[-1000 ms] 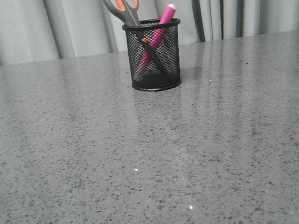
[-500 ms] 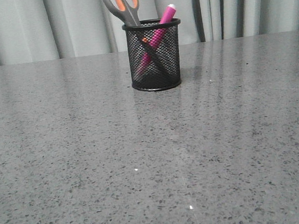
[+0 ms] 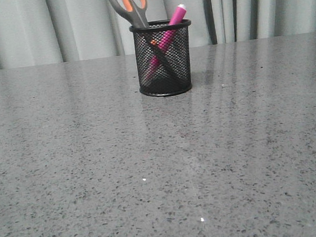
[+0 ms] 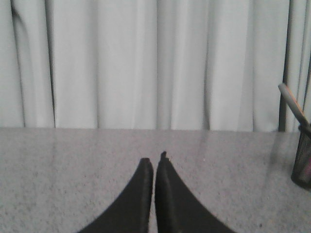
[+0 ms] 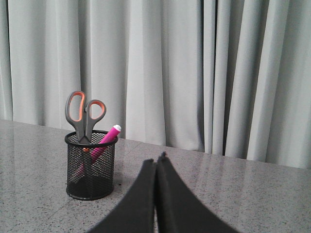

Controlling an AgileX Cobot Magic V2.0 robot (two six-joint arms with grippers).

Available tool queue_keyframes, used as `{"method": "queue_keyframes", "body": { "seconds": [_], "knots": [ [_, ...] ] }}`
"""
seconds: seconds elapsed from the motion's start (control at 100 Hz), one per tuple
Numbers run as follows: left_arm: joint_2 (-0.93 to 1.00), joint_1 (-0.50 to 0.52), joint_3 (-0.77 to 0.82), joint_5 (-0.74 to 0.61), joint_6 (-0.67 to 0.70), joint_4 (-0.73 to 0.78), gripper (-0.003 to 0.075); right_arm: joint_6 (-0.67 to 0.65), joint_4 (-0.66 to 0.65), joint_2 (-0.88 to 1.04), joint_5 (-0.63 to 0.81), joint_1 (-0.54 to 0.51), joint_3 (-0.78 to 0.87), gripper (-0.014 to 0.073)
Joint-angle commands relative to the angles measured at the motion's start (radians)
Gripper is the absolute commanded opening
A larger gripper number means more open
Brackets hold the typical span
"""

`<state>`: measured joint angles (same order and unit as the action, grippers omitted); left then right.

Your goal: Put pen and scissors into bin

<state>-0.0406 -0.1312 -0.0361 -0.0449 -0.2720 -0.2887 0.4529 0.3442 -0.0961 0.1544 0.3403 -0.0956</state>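
Both hands, left hand (image 4: 154, 162) and right hand (image 5: 156, 160), are resting pinched closed, empty. Rigid scissors (image 3: 129, 5) and light, slick pen (image 3: 167, 35) are standing crossed in the bin (image 3: 163, 58) by the table's (image 3: 163, 169) far edge; handles are offering grip.

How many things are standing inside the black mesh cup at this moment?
2. The scissors lean left, blades down and handles above the rim of the bin. The pen leans right, crossing them. Nothing else shows through the mesh, though its bottom is dark.

The black mesh bin (image 3: 162, 58) stands upright on the counter (image 3: 163, 169). Inside, the grey-and-orange scissors (image 3: 129, 5) stand handles up. The pink pen (image 3: 167, 35) leans across them.
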Motion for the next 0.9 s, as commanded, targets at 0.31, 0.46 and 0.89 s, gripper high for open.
{"method": "queue_keyframes", "body": {
  "seconds": [0.31,0.46,0.89],
  "knots": [
    [0.079,0.078,0.081,0.066,0.200,0.219,-0.0019,0.009,-0.002,-0.009,0.069,-0.008,-0.025,-0.0069],
    [0.077,0.117,0.084,0.057,0.200,0.259,-0.0019,0.009,-0.002,-0.009,0.069,-0.008,-0.025,-0.0069],
    [0.077,0.097,0.082,0.061,0.200,0.259,-0.0019,0.009,-0.002,-0.009,0.069,-0.008,-0.025,-0.0069]
  ]
}}
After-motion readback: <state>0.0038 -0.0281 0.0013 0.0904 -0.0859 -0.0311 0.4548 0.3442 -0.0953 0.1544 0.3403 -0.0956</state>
